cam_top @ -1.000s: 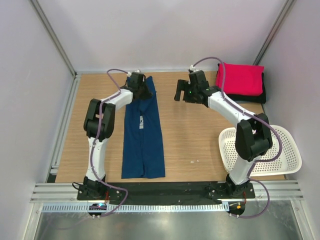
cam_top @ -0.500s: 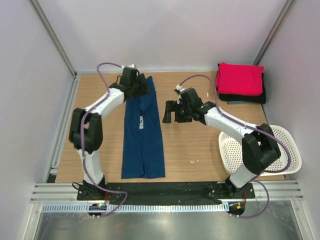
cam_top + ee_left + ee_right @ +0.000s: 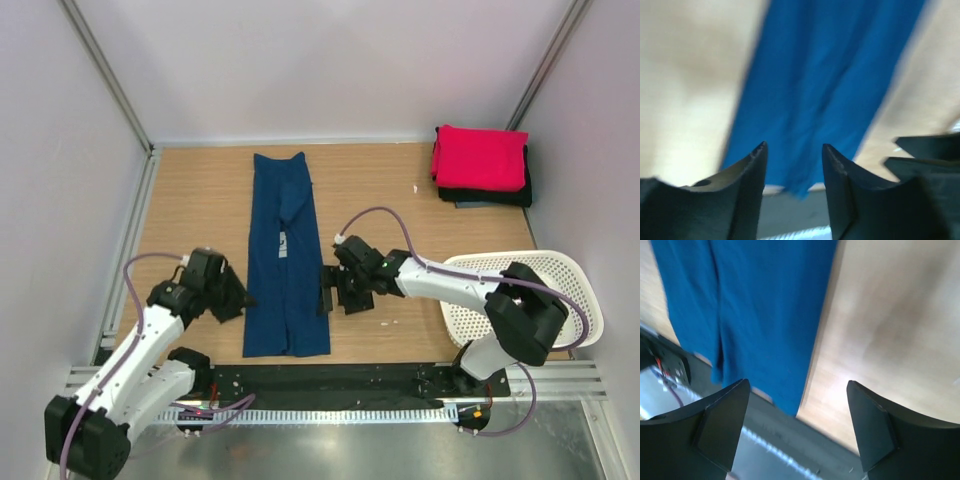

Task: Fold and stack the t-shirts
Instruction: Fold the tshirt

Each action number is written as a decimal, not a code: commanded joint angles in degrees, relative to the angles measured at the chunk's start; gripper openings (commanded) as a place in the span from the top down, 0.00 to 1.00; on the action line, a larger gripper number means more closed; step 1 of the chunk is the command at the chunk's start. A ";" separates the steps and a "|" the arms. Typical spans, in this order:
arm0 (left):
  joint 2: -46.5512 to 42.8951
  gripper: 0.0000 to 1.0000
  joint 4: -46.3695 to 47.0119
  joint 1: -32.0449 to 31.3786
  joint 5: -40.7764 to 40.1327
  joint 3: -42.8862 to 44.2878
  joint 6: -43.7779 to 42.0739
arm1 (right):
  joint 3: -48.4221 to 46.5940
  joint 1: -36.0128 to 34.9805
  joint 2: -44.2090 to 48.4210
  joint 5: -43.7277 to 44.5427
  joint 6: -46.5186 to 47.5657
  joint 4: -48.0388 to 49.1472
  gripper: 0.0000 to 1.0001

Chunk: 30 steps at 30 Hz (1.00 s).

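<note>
Tabletop (image 3: 380,190): four t-shirts (image 3: 287,260), one basket (image 3: 584,302)

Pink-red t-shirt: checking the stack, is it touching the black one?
Touching. The top external view shows the pink-red t-shirt lying flat on the black t-shirt, whose edge peeks out beneath.

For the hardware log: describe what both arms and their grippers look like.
Both the left arm and the right arm have white links joined by black joint housings. A purple cable loops along each. The left gripper and right gripper are black, each with two broad fingers that taper to blunt tips. No markings are legible.
</note>
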<state>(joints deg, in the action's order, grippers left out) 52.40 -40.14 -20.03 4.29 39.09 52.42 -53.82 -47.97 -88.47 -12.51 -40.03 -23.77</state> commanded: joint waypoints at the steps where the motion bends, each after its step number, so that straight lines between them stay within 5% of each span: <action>1: -10.11 0.54 -11.52 -0.18 4.23 -6.65 9.09 | 5.47 -6.34 5.05 0.29 -13.02 0.82 0.17; 8: -22.86 0.62 -22.77 -0.36 6.00 -13.96 15.24 | 11.46 -16.89 6.73 4.77 -26.67 5.83 0.25; 14: -21.56 0.81 -24.02 -0.62 2.12 -14.31 18.41 | 10.14 -18.83 4.09 8.46 -27.29 5.76 0.32; 17: -18.92 0.78 -25.60 -1.76 -0.42 -13.43 20.08 | 9.26 -18.92 3.57 10.40 -26.07 5.05 0.33; 21: -17.51 0.59 -24.90 -4.48 -1.48 -14.04 22.10 | 7.51 -18.92 2.25 10.84 -24.75 3.56 0.33; 30: -17.68 0.54 -21.03 -6.33 -1.83 -18.35 24.56 | 7.41 -18.83 1.54 11.02 -24.65 3.73 0.37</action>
<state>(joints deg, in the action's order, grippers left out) 34.87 -61.69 -25.82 3.99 21.69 74.96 -44.97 -66.63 -86.85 -3.22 -64.64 -20.34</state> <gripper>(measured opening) 0.465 0.640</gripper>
